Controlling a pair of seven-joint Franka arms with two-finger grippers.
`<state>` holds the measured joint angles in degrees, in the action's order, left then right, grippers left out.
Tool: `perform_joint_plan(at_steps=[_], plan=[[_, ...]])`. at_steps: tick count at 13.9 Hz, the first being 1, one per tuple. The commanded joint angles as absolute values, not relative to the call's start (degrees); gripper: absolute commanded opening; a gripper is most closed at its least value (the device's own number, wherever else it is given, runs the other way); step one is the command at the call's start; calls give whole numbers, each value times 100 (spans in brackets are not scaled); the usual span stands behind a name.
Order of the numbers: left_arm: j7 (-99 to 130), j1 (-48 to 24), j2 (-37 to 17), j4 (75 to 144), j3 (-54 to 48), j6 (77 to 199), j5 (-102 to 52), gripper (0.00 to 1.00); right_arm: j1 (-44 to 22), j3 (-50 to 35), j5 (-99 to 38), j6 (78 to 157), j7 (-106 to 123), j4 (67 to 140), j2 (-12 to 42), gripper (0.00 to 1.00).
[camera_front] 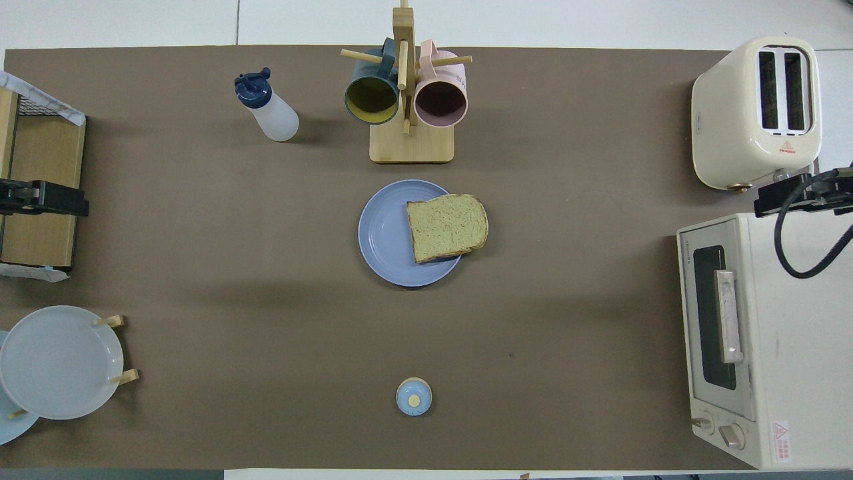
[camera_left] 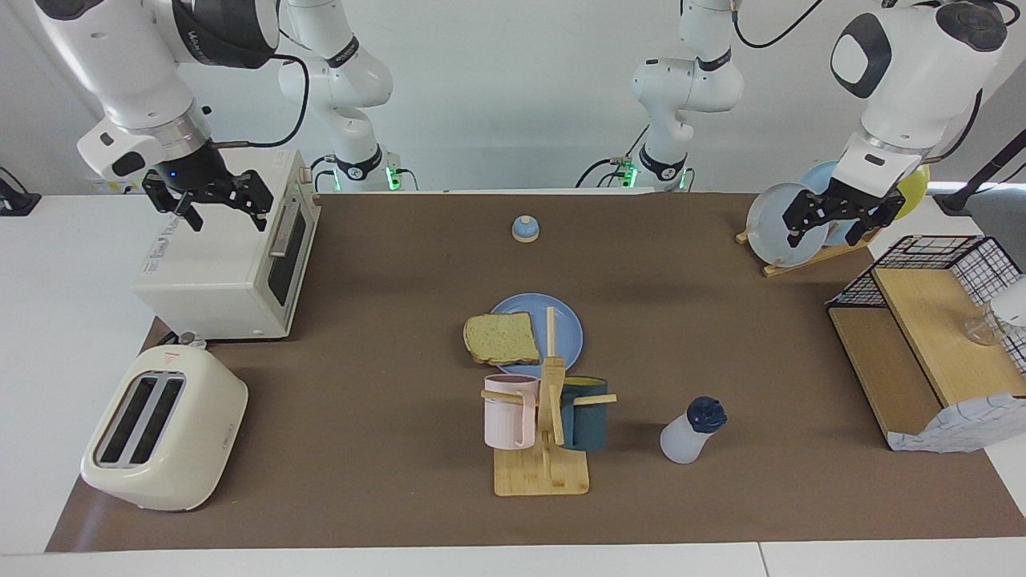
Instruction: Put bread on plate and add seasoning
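Beside plate [camera_left: 567,320] and seasoning [camera_left: 691,431] stands the mug rack [camera_left: 545,433]; both pincers gape empty.

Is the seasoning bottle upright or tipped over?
Upright: the seasoning bottle stands on its base, dark cap on top, beside the mug rack.

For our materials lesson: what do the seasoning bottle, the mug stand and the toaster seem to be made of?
Seasoning bottle: probably plastic, with a cloudy translucent white body and a dark navy cap.
Mug stand: looks like light wood or bamboo, pale yellow and matte.
Toaster: smooth cream shell with a soft sheen, plastic or painted metal; hard to tell which.
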<state>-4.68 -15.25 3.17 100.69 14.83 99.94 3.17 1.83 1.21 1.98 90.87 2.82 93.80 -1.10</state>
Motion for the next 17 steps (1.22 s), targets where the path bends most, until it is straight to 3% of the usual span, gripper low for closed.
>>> perform_joint_plan(at_steps=[1, 3, 6, 8, 12, 17], plan=[[-518, -1328, 343, 9793, 1363, 9503, 167, 100, 255, 79, 167, 9141, 308, 9527, -237, 100], [-519, -1082, 176, 9266, 1136, 9046, -17, 100, 255, 70, 167, 9141, 308, 9527, -237, 100], [-501, -47, 141, 8984, 29, 8816, -88, 100, 264, 70, 167, 9141, 299, 9527, -237, 100], [-501, -79, 245, 9035, -35, 8719, -88, 100, 255, 79, 167, 9141, 299, 9527, -237, 100], [-492, -131, 633, 10053, -26, 9368, -79, 100, 255, 79, 167, 9141, 299, 9527, -237, 100], [-483, -334, 290, 9194, 18, 8711, -88, 100, 255, 79, 167, 9141, 299, 9527, -237, 100]])
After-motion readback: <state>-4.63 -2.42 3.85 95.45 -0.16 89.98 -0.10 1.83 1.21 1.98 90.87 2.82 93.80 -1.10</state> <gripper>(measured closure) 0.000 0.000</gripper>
